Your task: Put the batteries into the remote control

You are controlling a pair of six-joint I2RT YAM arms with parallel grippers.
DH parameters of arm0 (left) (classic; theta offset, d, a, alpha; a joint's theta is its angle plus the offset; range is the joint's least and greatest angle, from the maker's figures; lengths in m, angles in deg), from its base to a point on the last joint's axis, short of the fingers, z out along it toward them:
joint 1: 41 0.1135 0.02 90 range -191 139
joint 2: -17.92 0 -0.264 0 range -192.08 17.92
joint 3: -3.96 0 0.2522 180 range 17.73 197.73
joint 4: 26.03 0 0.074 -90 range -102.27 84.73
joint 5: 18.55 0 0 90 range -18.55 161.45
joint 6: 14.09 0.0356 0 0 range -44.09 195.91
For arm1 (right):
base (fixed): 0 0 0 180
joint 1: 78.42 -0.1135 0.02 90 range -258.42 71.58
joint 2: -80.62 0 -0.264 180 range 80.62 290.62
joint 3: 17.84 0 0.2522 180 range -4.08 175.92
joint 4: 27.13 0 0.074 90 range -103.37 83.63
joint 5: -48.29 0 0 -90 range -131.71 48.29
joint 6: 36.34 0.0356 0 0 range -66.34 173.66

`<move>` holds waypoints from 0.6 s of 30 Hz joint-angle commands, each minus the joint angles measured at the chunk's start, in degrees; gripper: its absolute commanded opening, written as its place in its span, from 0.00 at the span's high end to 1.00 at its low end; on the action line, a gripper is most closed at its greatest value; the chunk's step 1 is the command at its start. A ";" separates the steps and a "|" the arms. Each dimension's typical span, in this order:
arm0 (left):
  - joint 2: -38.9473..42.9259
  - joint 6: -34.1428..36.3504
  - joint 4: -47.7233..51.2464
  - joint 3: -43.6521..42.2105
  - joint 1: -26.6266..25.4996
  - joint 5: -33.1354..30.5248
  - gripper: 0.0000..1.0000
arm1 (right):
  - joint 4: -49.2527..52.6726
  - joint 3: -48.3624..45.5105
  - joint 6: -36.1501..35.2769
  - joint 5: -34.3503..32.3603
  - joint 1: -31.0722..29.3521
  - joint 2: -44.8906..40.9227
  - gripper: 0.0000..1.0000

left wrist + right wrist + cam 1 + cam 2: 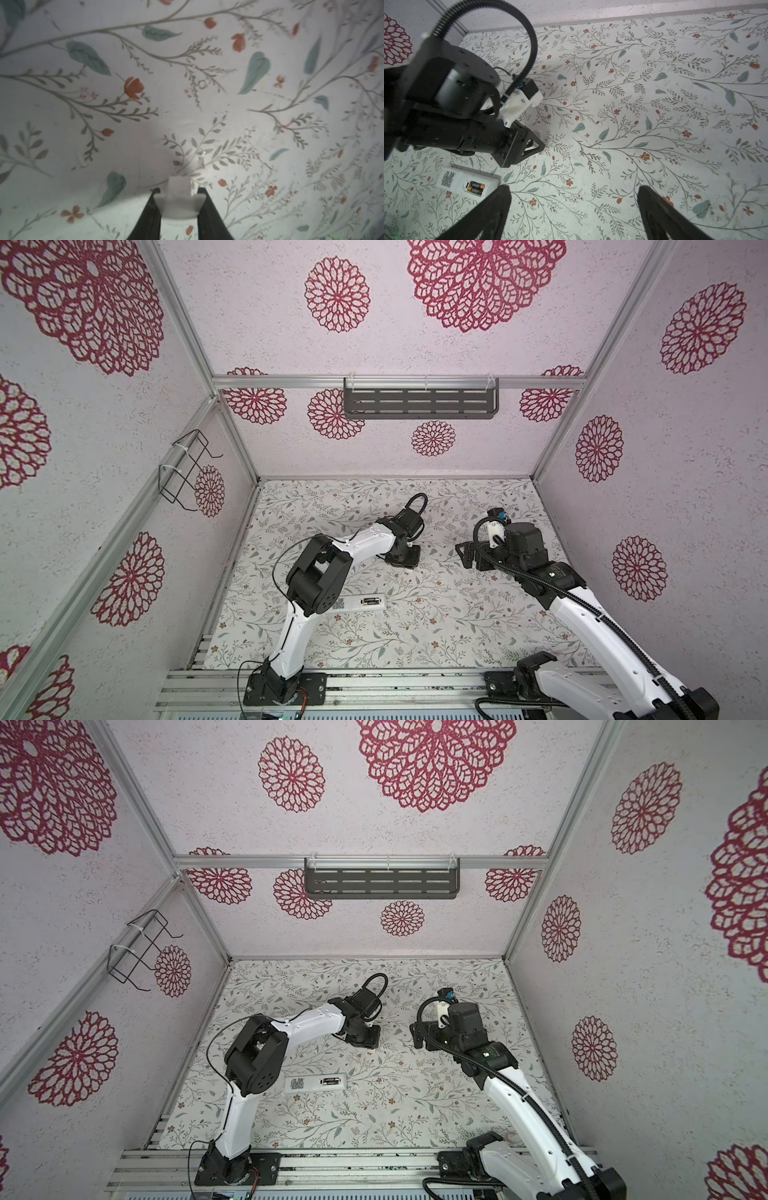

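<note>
The remote control [360, 603] [315, 1083] [452, 179] lies back-up on the floral table, near the left arm's elbow. Two batteries [372, 600] [330, 1080] [475, 187] lie side by side in its recessed bay. My left gripper [403, 562] [366, 1041] [178, 190] points down at the table beyond the remote, shut on a small white plastic piece [179, 199] with a tab. My right gripper [465, 555] [417, 1038] [574, 189] hangs to the right of it, open and with nothing between its fingers.
A dark slotted shelf [419, 404] hangs on the back wall. A black wire rack [185, 472] is fixed to the left wall. Aluminium rails [395, 682] run along the front edge, where both arm bases stand.
</note>
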 commanded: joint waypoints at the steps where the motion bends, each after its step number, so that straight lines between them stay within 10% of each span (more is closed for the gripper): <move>1: -1.02 -5.69 3.93 2.88 -0.03 -0.91 0.73 | 1.71 -0.58 -1.90 -1.39 0.27 -2.58 0.01; 11: -2.28 -8.63 3.88 5.92 1.16 -1.14 0.37 | 3.11 -2.79 -3.15 1.82 0.28 -2.50 0.01; 18: 15.85 -7.31 -6.71 -8.21 6.93 -2.81 0.02 | -1.29 -5.69 1.23 2.88 -1.29 5.19 0.01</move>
